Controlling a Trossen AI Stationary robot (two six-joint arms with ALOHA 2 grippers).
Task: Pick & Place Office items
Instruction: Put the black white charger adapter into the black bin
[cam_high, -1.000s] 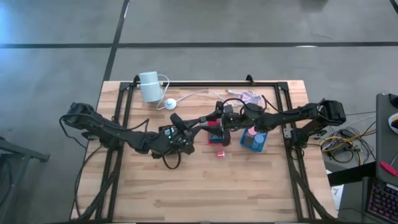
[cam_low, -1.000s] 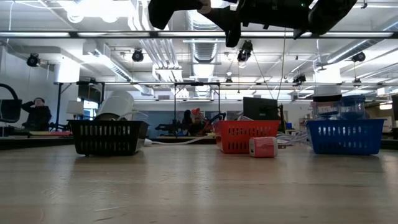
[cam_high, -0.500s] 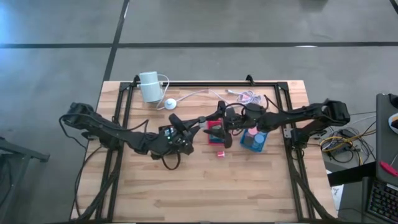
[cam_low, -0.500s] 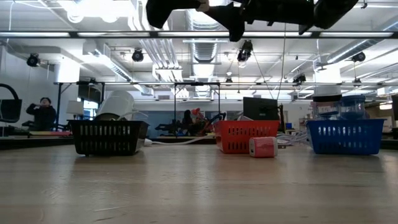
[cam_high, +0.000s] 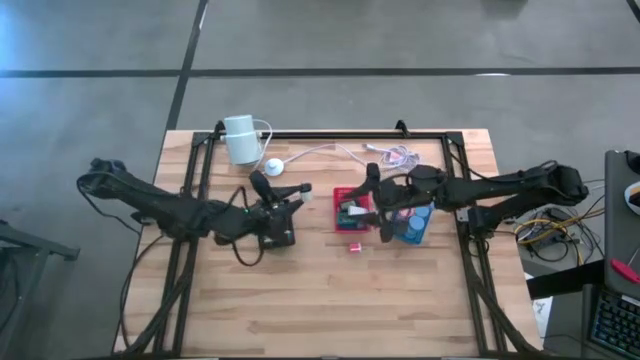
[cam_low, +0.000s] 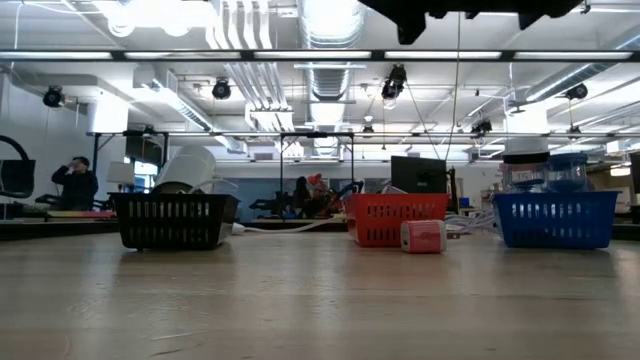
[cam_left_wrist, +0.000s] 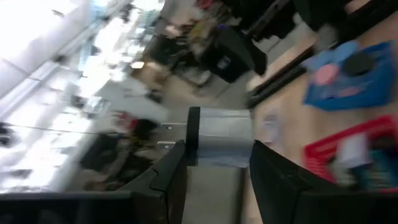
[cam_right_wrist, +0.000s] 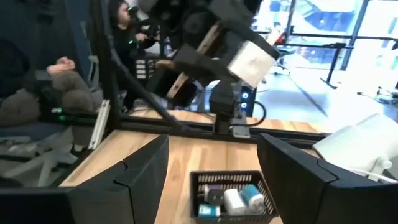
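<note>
Left gripper (cam_left_wrist: 214, 163) pinches a white-and-grey block (cam_left_wrist: 219, 137) above the table, between the black mesh tray (cam_high: 278, 228) and the red mesh tray (cam_high: 340, 222). Right gripper (cam_right_wrist: 208, 163) hangs spread and empty over the red tray. A small pink block (cam_high: 353, 245) lies on the wooden tabletop (cam_high: 330, 300) just beside that tray; others fill the blue mesh tray (cam_high: 408, 234).

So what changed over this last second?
Only the left arm rose. The left tool, holding a white block, lifted off the black tray toward the table's left side. The right tool, open and empty, drew back from the red tray toward the blue tray. The trays and the loose pink block stayed put.
</note>
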